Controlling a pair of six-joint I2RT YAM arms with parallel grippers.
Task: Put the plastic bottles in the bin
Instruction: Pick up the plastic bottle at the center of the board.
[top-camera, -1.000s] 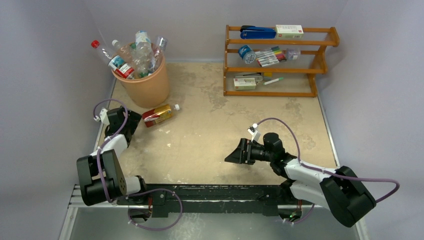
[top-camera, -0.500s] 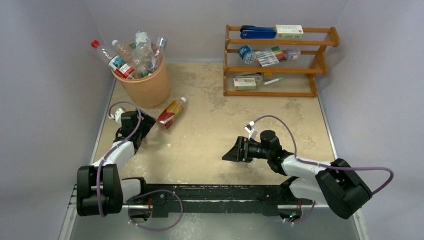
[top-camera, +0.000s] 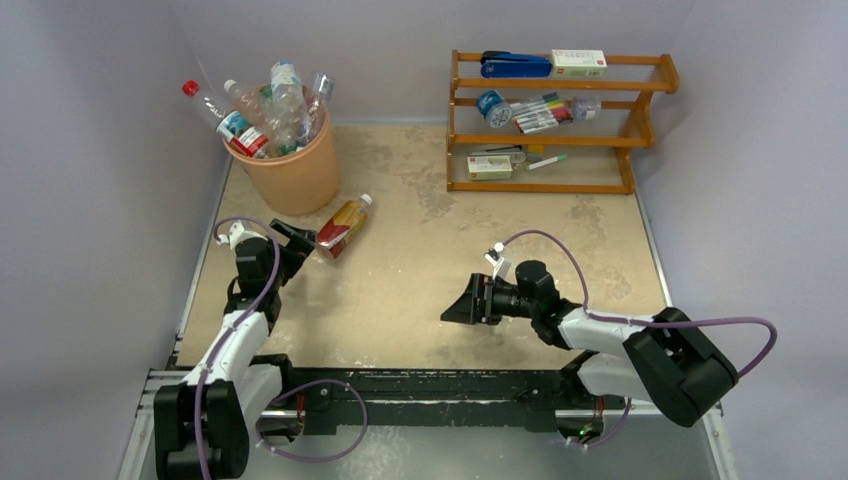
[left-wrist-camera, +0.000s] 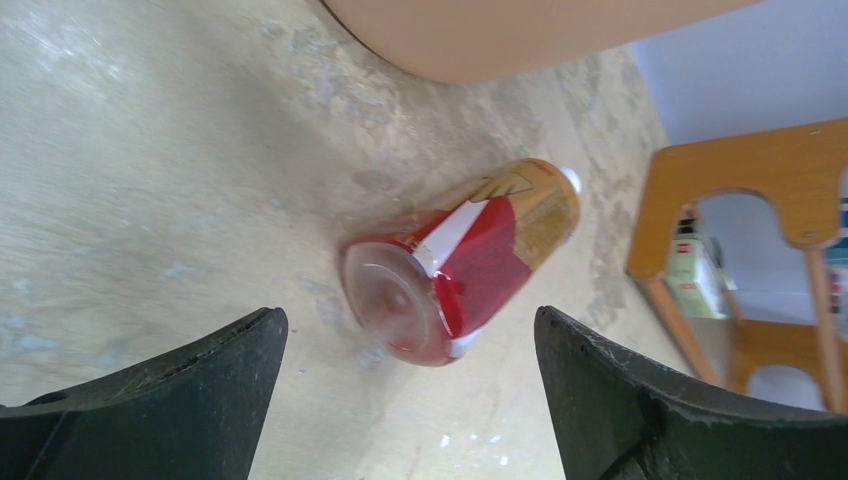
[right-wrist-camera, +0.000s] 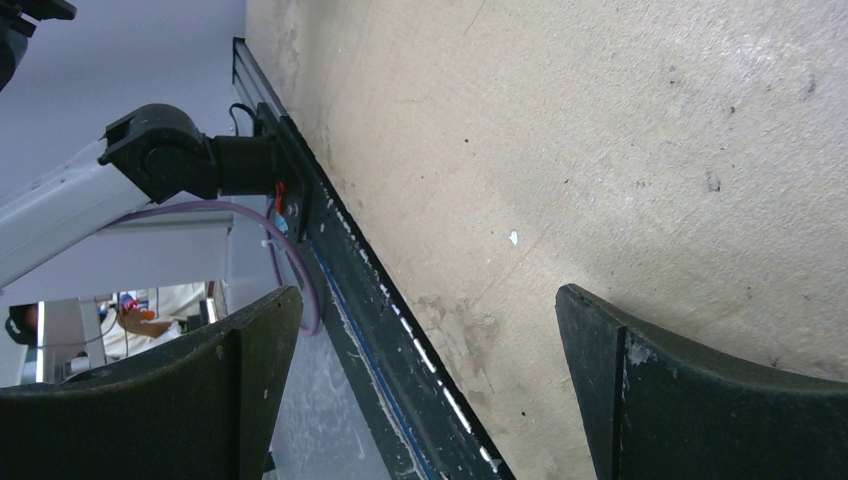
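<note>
**A:** How do the surface and the room look?

**B:** The bench (top-camera: 480, 260) is beige and worn, with grey stains and scratches. A black rail (top-camera: 420, 385) runs along its near edge. Pale lilac walls (top-camera: 400, 60) close three sides.

**A:** And the jaws?

**B:** The left jaws stand wide open and hold nothing. The right jaws are also spread wide and empty, low over bare bench.

**A:** Where are the bottles?

**B:** One bottle (left-wrist-camera: 470, 255) lies on its side just ahead of the left jaws, in line with the gap between them. Its clear base is turned to them, and it touches neither finger. The other bottles (top-camera: 270, 105) stand crowded in the bin (top-camera: 296, 170), further ahead beyond that bottle.

**A:** Can you read any writing?

**B:** No. The lying bottle has a red and gold label with a white stripe, but I can read no word. The labels in the bin and the print on the rack (top-camera: 560, 120), far from both jaws, are too small.
</note>
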